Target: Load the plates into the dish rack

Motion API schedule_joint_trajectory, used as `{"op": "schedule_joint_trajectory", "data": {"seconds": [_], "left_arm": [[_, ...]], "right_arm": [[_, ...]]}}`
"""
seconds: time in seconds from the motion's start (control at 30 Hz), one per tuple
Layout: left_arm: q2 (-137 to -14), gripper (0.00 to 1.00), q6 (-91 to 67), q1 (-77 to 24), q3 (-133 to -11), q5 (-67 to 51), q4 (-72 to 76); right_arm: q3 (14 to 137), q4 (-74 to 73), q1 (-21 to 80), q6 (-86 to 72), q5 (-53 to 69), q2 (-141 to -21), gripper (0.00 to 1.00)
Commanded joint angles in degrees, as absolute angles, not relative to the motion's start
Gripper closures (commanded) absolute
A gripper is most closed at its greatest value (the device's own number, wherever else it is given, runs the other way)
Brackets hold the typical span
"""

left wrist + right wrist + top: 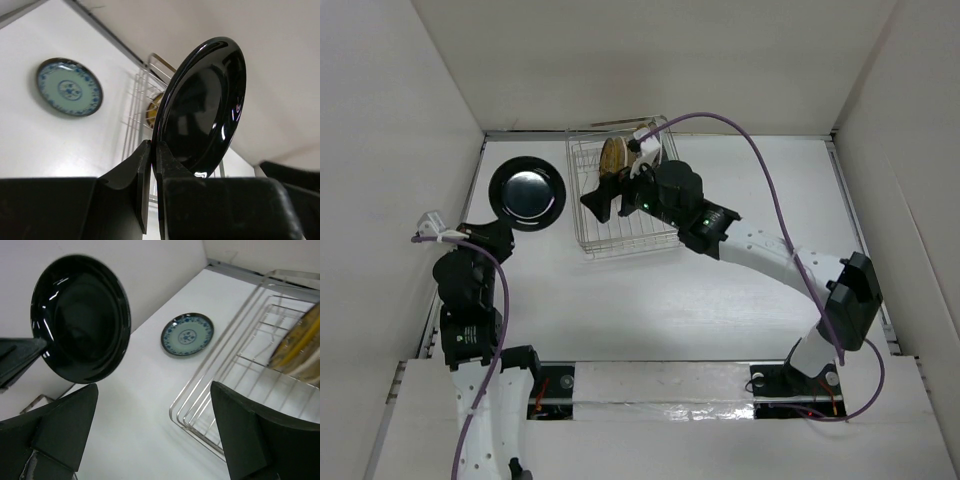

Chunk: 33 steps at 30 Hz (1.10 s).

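Note:
A glossy black plate (pixel 205 105) is held upright off the table by its lower rim, with my left gripper (pixel 152 160) shut on it. From above, that black plate (pixel 528 193) hangs left of the dish rack (pixel 620 225), with the left gripper (pixel 496 230) at its near-left edge. A blue-patterned plate (pixel 187 334) lies flat on the table beside the rack; the same blue-patterned plate (pixel 69 87) shows in the left wrist view. A yellow-gold plate (pixel 613 155) stands among the tines at the rack's far end. My right gripper (pixel 618 185) hovers open over the rack's left side, nothing between its fingers (pixel 65 425).
White walls enclose the table on the left, back and right. The rack's wire corner (pixel 200 415) lies just under the right gripper. The right arm's purple cable (pixel 760 170) loops over the table's right half.

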State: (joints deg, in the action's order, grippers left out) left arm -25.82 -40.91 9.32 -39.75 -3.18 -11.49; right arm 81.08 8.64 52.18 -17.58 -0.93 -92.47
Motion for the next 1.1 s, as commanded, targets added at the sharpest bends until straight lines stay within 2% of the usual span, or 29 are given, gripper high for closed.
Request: {"op": "schedule_joint_trajectory", "data": {"seconds": [0.0,0.23,0.47,0.57,0.6,0.63,0.67,0.7,0.77,0.8,0.83,0.9,0.93,1.07], "left_arm": [[-27.6,1.00,-35.4,8.9,-41.0,-13.6,-5.4],[-29.3,1.00,-35.7,8.9,-40.0,-20.4,-1.3],[-31.2,1.00,-35.8,8.9,-38.1,-27.2,3.9],[-32.3,1.00,-35.5,8.9,-37.2,-30.0,5.5],[-32.5,1.00,-35.7,8.9,-36.8,-30.5,5.9],[-32.7,1.00,-35.7,8.9,-36.7,-30.8,6.1],[-33.1,1.00,-35.5,8.9,-36.5,-30.7,6.2],[-33.4,1.00,-34.8,8.9,-36.6,-30.4,6.2],[-34.6,1.00,-33.2,8.9,-37.7,-29.6,4.7],[-35.0,0.95,-32.5,8.9,-38.0,-29.2,4.0],[-35.2,0.78,-31.2,8.9,-38.2,-27.3,3.4],[-34.6,0.64,-30.2,8.9,-38.8,-23.7,2.0],[-34.4,0.52,-28.9,8.9,-39.0,-19.1,1.5],[-31.7,0.47,-27.4,8.9,-38.5,-10.5,-1.2]], "right_arm": [[87.0,7.4,50.1,-16.3,7.5,-94.5,0.00],[87.4,12.6,46.6,-19.3,20.9,-95.5,0.00],[89.9,12.2,44.9,-21.7,25.0,-101.0,0.01],[90.4,14.4,44.9,-23.4,29.7,-103.1,0.06],[90.9,15.0,44.9,-23.6,30.7,-103.5,0.11],[91.1,15.7,44.9,-24.5,31.5,-103.8,0.29],[91.0,16.4,44.9,-25.0,32.6,-104.0,0.40],[90.9,17.7,44.9,-25.4,32.8,-104.0,0.63],[90.3,19.2,44.4,-27.2,32.0,-103.9,0.83],[90.4,19.9,43.9,-27.8,31.4,-104.0,0.99],[91.0,19.8,43.9,-28.7,30.6,-104.1,1.00],[92.3,17.7,43.9,-28.7,26.0,-104.4,1.00],[93.3,16.4,43.9,-28.3,23.8,-104.7,1.00],[101.4,7.1,43.9,-25.6,4.7,-108.4,1.00]]}}
